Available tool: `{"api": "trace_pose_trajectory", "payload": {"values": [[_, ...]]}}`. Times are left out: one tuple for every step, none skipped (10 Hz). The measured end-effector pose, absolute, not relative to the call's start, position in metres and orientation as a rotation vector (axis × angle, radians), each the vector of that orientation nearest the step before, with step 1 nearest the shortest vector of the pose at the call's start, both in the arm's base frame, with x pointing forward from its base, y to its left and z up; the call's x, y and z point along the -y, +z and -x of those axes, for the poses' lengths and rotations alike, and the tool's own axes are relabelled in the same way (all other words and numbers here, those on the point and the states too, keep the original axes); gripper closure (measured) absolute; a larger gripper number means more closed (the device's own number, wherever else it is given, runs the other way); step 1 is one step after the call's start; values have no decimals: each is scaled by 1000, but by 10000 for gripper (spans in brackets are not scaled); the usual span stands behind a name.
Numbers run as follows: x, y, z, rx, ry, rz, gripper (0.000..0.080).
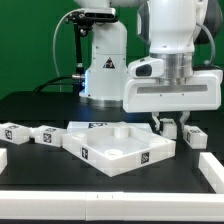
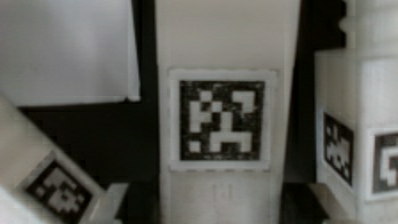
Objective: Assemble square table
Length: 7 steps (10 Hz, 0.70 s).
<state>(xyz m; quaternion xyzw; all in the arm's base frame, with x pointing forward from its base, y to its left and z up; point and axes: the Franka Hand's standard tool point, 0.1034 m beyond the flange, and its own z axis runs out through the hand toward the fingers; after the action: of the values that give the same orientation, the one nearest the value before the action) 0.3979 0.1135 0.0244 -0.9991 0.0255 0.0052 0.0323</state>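
On black table (image 1: 40, 162) — rimmed white top (image 1: 120, 140), chunky tagged legs (image 1: 18, 133).

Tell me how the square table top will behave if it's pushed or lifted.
The square table top looks like moulded plastic with a raised rim, so it is probably stiff, not floppy. It lies flat on the black table, so a push should slide it rather than tip it. Recessed inside the rim, it is likely light for its size.
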Motion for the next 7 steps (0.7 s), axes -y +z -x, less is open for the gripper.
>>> {"api": "trace_pose_trajectory", "payload": {"values": [[-112,20,-397,-78,11,3079,512],[-111,17,-395,-79,18,3081,512],[-110,16,-395,-77,20,3082,512],[-111,16,-395,-77,20,3082,512],[-111,16,-395,-77,20,3082,512],[-111,16,-395,-77,21,3082,512],[-110,16,-395,-73,27,3081,394]]}}
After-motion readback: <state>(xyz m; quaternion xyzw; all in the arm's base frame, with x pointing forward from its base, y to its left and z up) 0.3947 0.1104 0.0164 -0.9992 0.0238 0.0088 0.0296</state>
